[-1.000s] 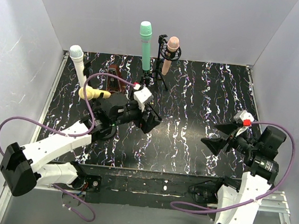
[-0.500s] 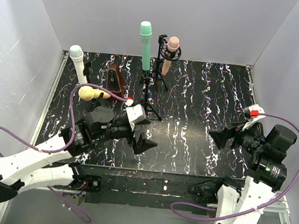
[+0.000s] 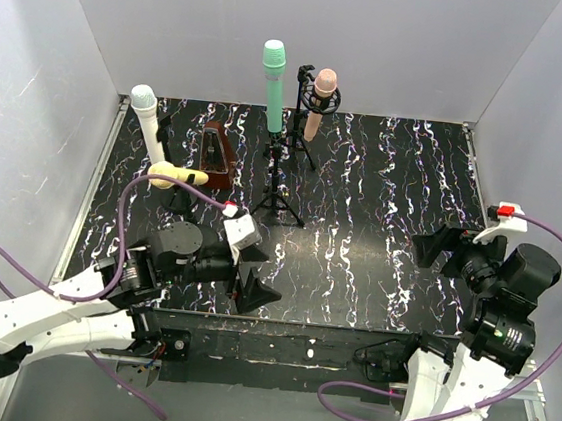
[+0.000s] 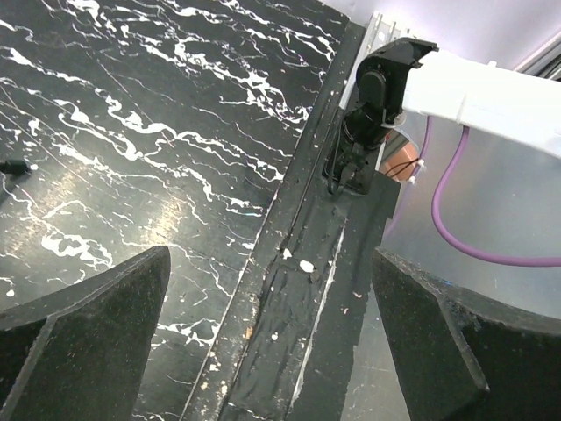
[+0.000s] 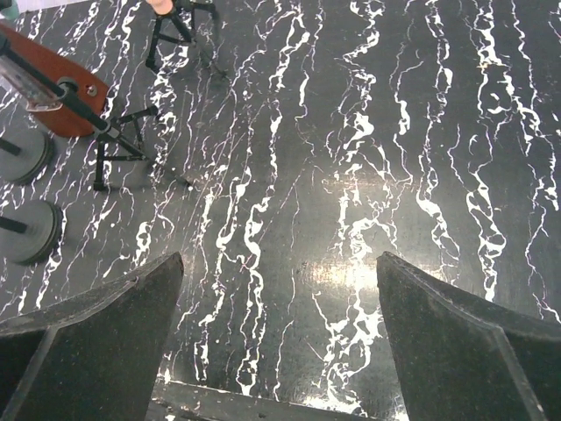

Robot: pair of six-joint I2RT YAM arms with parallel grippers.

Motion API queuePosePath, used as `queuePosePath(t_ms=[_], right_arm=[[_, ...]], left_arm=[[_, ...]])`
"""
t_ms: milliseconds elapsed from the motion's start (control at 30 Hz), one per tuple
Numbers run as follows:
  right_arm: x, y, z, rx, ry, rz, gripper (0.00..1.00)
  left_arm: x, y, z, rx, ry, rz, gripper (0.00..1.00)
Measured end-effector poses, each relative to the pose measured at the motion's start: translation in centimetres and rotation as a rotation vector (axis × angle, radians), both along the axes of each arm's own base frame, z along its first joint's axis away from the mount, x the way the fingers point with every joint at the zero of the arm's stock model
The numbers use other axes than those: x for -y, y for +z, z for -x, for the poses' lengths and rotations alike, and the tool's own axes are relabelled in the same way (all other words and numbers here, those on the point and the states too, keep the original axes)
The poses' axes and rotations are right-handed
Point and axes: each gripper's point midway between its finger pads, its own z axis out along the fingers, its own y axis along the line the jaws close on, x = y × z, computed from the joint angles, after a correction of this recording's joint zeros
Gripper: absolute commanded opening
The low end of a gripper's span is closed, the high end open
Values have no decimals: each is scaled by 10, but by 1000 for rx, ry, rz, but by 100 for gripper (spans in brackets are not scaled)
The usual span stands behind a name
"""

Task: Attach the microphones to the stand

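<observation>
Mics: all 4 look seated. Green mic (image 3: 271,84) sits upright atop the tripod stand (image 3: 274,185). Pink mic (image 3: 322,96) is in a ring-mount stand just behind it. White mic (image 3: 147,116) is on a stand at far left, w/ yellow mic (image 3: 167,173) tilted on a low stand near it.
L hand: left gripper (image 3: 259,276) is at the table's near edge, jaws spread wide, nothing betw. them. Its wrist cam shows the table top, its near edge and the other arm's base.
R hand: right gripper (image 3: 436,249) is by the right edge, jaws apart and empty, well clear of the stands.
Progress: looks done, judging by the mics. Arms appear to be backing off.
Risk 1: purple cable (image 3: 178,188) of the L arm arcs right by the yellow mic. More pull-back could drag it across and tip that mic or its stand.
Risk 2: the green mic is tall on thin tripod legs, so prob. top-heavy. A brush from the L wrist or cable could topple it into the red-brown block (image 3: 215,153) beside it.
Change vs 1 s ago: L gripper was up close to the tripod and is now well apart from it, near the front edge. R gripper went from mid-right of the table out toward the right edge. Mics and stands are unmoved.
</observation>
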Motion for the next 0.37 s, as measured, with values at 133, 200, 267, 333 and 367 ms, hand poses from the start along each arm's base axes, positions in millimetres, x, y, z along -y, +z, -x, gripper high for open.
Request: queuePosePath(t_ms=[133, 200, 267, 333, 367], right_arm=[[4, 0, 0, -2, -33, -1, 98], [6, -1, 0, -6, -45, -1, 98], [6, -1, 0, -7, -51, -3, 98], [7, -1, 0, -9, -57, -6, 98], [8, -1, -1, -10, -62, -8, 98]], left_arm=[[2, -9, 5, -34, -10, -23, 98], [3, -12, 8, -43, -16, -31, 98], [3, -16, 9, -50, -19, -38, 98], [2, -22, 10, -56, -20, -48, 98], [1, -25, 10, -59, -18, -55, 98]])
